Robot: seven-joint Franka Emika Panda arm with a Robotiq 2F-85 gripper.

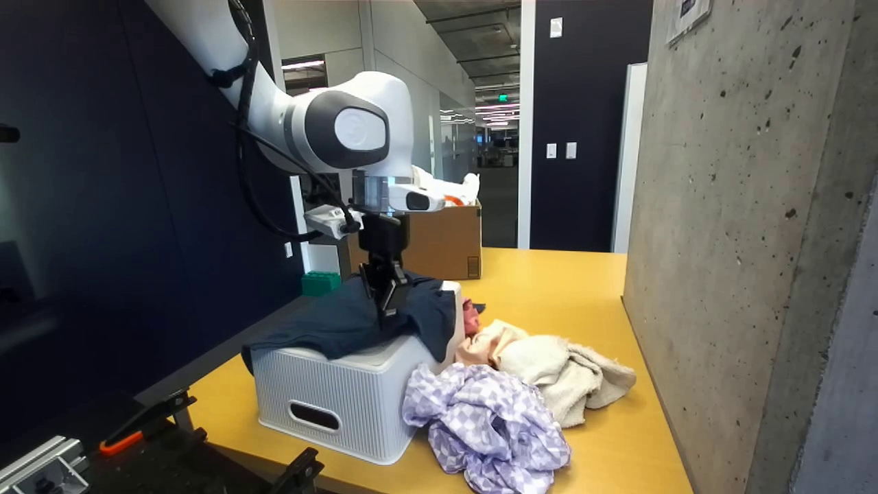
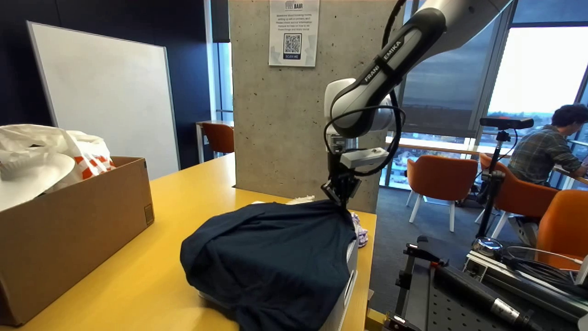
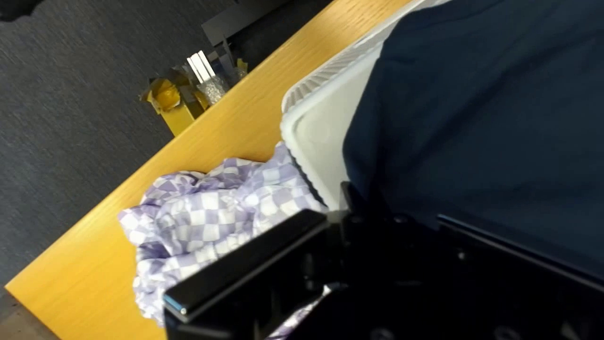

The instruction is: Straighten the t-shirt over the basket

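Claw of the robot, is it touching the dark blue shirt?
Touching. In an exterior view, the dark blue shirt rises into a pinched peak right at the tip of the claw, with folds running to it.

Window [image 2: 533,69] blown-out white — hand [image 3: 363,203] dark, soft in wrist view.

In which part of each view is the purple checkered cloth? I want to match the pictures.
In an exterior view: the checkered cloth at the bottom, slightly right of centre.
In an exterior view: only a strip of the checkered cloth, right of centre.
In the wrist view: the checkered cloth at lower left.
Shared landmark: the dark t-shirt, in all three.
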